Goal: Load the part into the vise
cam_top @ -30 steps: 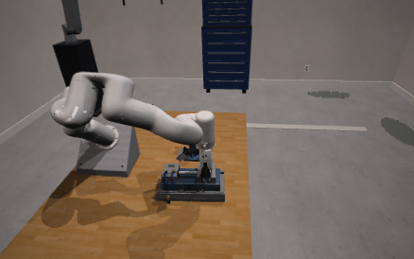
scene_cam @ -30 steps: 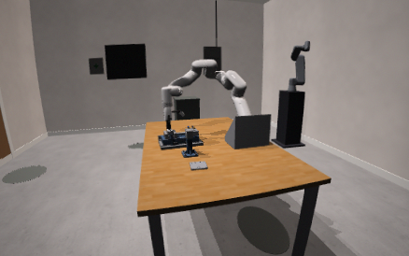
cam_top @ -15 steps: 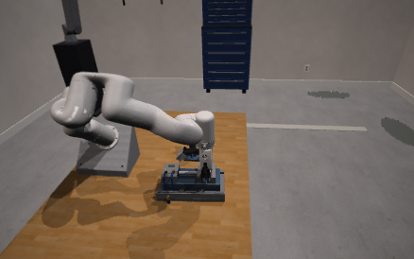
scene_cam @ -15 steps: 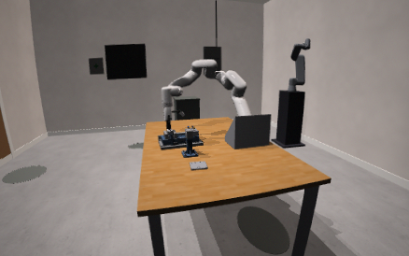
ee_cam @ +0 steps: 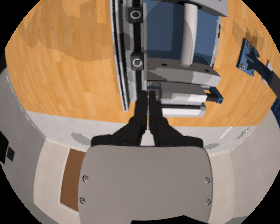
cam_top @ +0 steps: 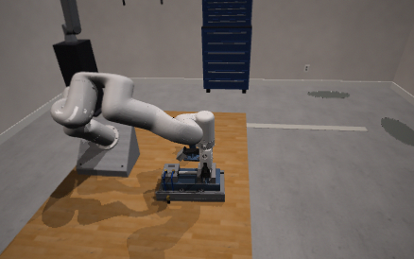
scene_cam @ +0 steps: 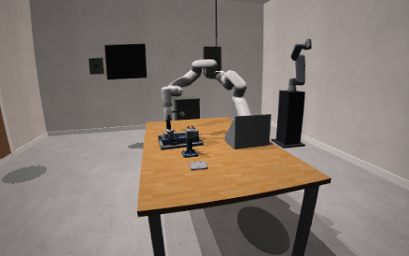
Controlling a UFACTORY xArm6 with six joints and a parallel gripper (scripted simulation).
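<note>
wood table point(scene_cam: 239, 182), grey-walled room

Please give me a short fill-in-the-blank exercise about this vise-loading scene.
1. The gripper has its fingers ____.
2. The infeed plate on the table has ____ lying on it.
3. The gripper hangs over the ____.
4. The tall cabinet behind the table is ____ in colour.

Missing words: shut; nothing; vise; blue
</note>
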